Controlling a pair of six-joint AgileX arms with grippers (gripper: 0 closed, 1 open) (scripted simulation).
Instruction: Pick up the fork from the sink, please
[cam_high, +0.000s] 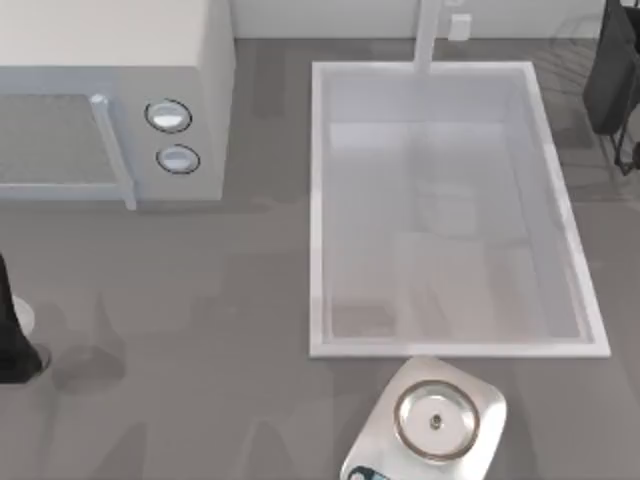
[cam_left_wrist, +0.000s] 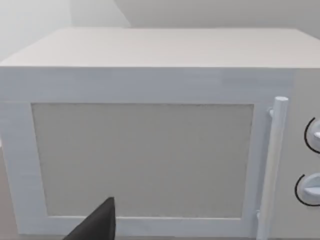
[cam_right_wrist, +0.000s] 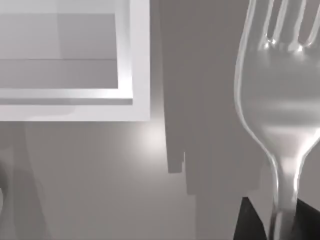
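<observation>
No writing can be read. In the right wrist view, the fork (cam_right_wrist: 278, 100) stands close to the camera, its neck pinched between the right gripper's (cam_right_wrist: 280, 220) dark fingers (cam_right_wrist: 248, 220), above grey countertop beside the sink (cam_right_wrist: 140, 60) corner. From above, a metal scale (cam_high: 430, 420) sits before the basin, and the microwave (cam_high: 120, 100) is farther left. The left gripper (cam_left_wrist: 97, 225) faces the microwave door; I cannot tell its state.

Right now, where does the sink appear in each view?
Top view: sink right of centre, microwave at its left.
Left wrist view: faces the microwave door.
Right wrist view: sink rim corner, beyond the fork held in the right jaws.
Shared landmark: the white rim.
</observation>
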